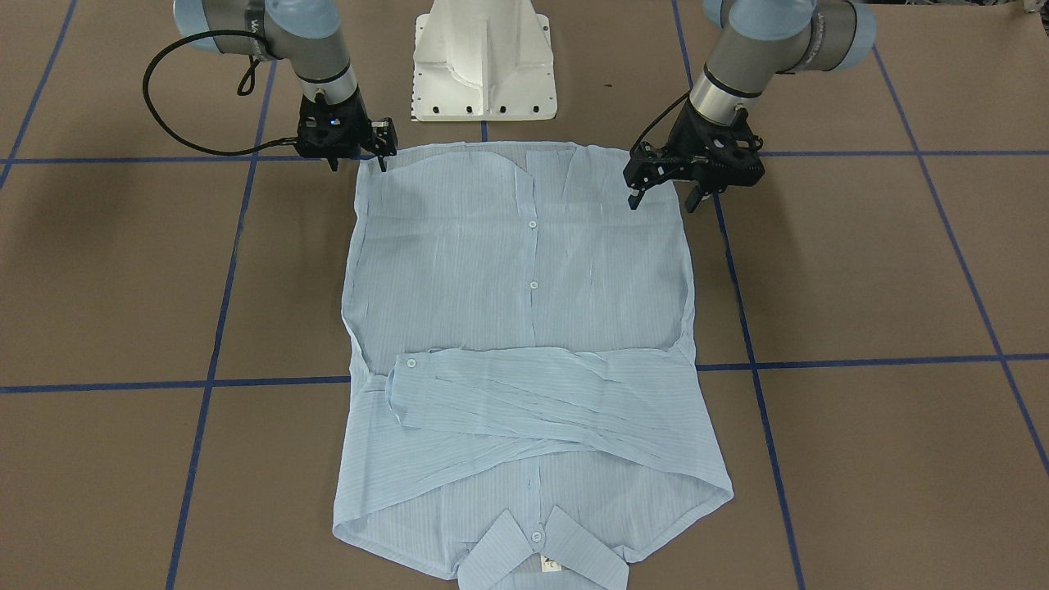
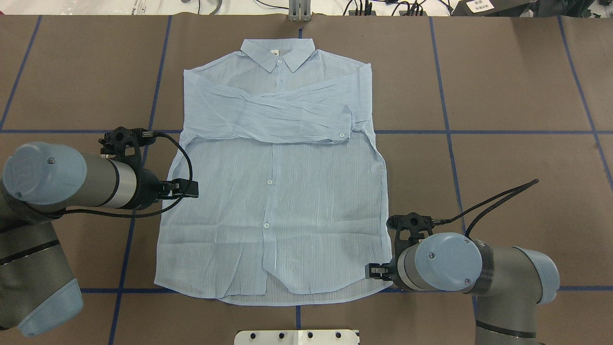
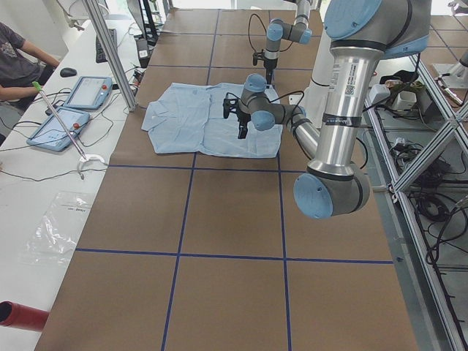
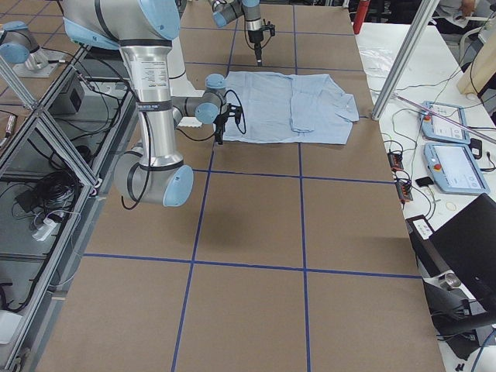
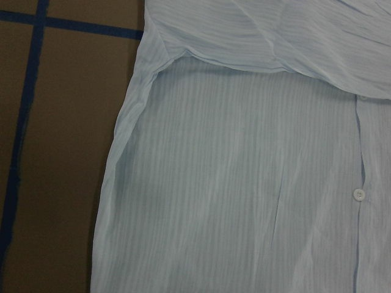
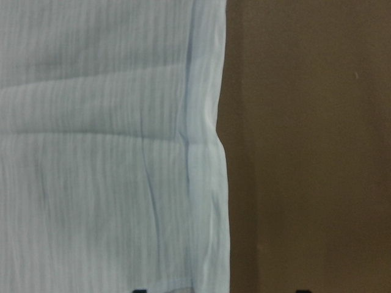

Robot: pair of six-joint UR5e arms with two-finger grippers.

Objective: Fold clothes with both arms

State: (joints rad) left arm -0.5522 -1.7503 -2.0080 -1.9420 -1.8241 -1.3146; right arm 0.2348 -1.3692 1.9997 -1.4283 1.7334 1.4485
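Observation:
The light-blue shirt (image 1: pixel 524 328) lies flat and face up on the brown table, collar away from the robot, both sleeves folded across the chest (image 2: pixel 273 115). My left gripper (image 1: pixel 662 199) is open and empty, hovering over the shirt's side edge on the robot's left, below the sleeve fold; the left wrist view shows that edge (image 5: pixel 122 183) but no fingers. My right gripper (image 1: pixel 358 162) is open and empty at the hem corner on the robot's right. In the right wrist view its fingertips (image 6: pixel 139 290) straddle the shirt's side edge (image 6: pixel 211 152).
The white pedestal base (image 1: pixel 483 65) stands just behind the shirt's hem. Blue tape lines (image 1: pixel 819 360) mark a grid on the brown table (image 1: pixel 860 270). A side table with teach pendants (image 3: pixel 69 110) and a seated person (image 3: pixel 18 55) are past the collar end.

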